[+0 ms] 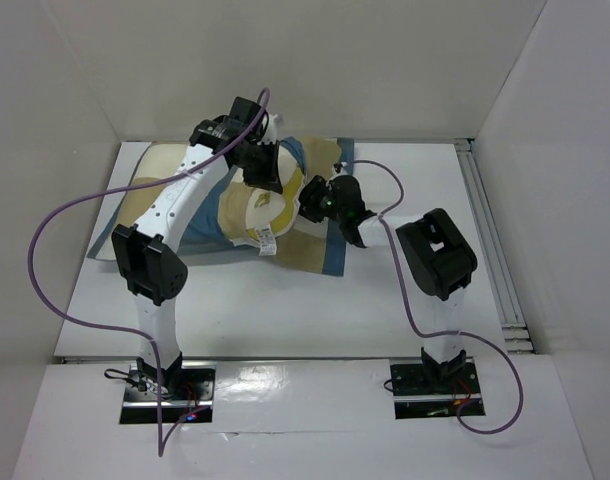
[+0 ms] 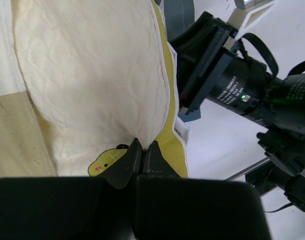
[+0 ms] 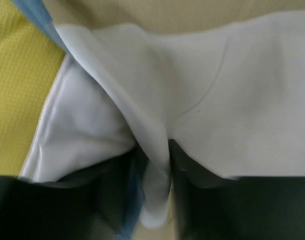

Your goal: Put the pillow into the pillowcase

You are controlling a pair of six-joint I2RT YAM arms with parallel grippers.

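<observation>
Pillow (image 2: 92, 75), pillowcase (image 3: 232, 100): one pinched, one about to be.
My left gripper (image 2: 141, 157) clamps pillow edge (by logo (image 2: 105, 162)); my right gripper (image 3: 155, 170) closes on pillowcase fold.

A matte white table (image 1: 285, 310) forms the floor of the enclosure. 3 white walls stand around it (each a plain, flat panel): a back wall (image 1: 315, 70), a left wall (image 1: 35, 180) and a right wall (image 1: 570, 180). A silver metal rail (image 1: 488, 235) runs along the table's right edge, from the back corner toward the front. A glossy white ledge (image 1: 305, 400) crosses the near side, catching soft reflections.
</observation>
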